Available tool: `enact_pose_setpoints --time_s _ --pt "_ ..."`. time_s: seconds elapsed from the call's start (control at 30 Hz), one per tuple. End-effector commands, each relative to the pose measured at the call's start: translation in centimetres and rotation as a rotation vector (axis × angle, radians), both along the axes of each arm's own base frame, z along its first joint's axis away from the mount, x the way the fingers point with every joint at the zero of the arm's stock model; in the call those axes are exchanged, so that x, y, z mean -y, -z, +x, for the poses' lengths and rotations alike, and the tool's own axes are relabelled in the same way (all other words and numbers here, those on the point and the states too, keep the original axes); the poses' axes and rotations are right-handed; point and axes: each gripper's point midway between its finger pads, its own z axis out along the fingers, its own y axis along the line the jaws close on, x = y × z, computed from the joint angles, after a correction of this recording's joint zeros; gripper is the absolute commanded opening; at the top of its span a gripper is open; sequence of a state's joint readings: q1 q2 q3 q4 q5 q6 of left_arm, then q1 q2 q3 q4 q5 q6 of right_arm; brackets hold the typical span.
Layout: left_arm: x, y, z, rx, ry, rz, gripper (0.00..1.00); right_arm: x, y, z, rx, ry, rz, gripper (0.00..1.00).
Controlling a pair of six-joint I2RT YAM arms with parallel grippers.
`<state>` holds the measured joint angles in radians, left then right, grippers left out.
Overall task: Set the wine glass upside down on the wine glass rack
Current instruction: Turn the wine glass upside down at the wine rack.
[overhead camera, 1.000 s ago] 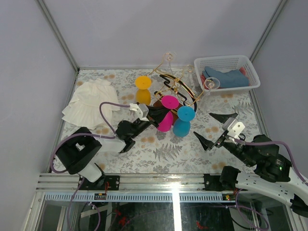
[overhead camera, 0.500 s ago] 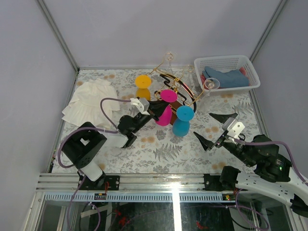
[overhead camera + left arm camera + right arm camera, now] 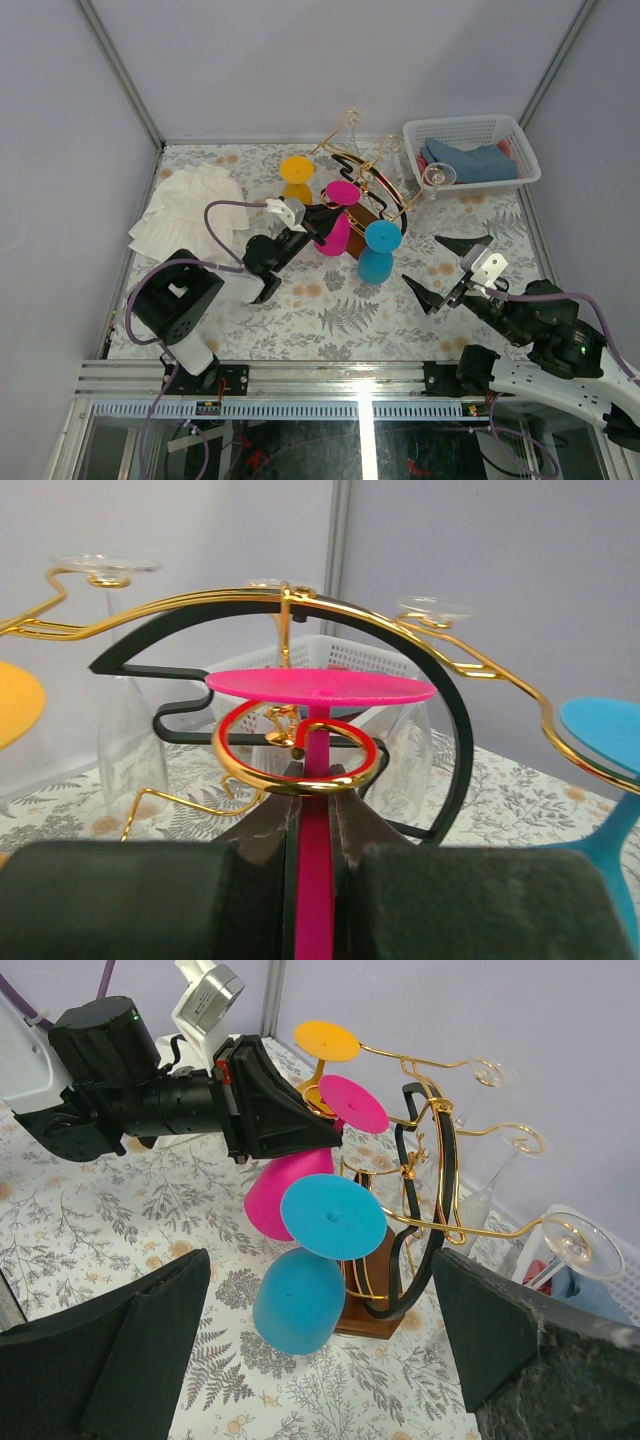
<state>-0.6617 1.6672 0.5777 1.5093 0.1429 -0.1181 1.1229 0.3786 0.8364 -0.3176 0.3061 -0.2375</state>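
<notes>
the wine glass rack (image 3: pixel 385 195) stands on the patterned surface (image 3: pixel 330 310). the pink wine glass (image 3: pixel 320 686) is upside down, stem inside a gold curl, its bowl hidden in the wrist view. the left tool (image 3: pixel 312 790) pinches the stem. the right tool (image 3: pixel 420 258) is spread, well apart.

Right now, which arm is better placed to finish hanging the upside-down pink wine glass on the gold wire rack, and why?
Left. The left gripper grips the pink wine glass by its stem, foot just above a curl of the gold wire rack. The right gripper is open, apart from it.
</notes>
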Motion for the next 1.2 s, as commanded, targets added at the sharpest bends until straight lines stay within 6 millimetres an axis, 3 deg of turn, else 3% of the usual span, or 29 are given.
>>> enact_pose_setpoints --time_s 0.0,0.3,0.8,0.9,1.17 --pt "-2.0 -3.6 1.1 0.087 -0.079 -0.097 0.0 0.4 -0.6 0.3 0.006 0.028 0.026 0.99" --pt "-3.7 -3.2 1.2 0.066 -0.133 -0.104 0.0 0.2 -0.4 0.3 0.002 0.023 0.02 0.99" --pt "-5.6 -3.7 -1.8 0.094 -0.129 -0.094 0.0 -0.1 -0.3 0.4 0.002 0.019 0.014 0.99" --pt "-5.5 -3.6 -2.5 0.11 -0.104 -0.074 0.0 -0.1 -0.4 0.3 0.003 0.018 0.016 0.99" --pt "-3.1 -2.7 -4.1 0.145 0.048 -0.003 0.0 0.0 -0.3 0.3 -0.003 0.017 0.017 0.99"
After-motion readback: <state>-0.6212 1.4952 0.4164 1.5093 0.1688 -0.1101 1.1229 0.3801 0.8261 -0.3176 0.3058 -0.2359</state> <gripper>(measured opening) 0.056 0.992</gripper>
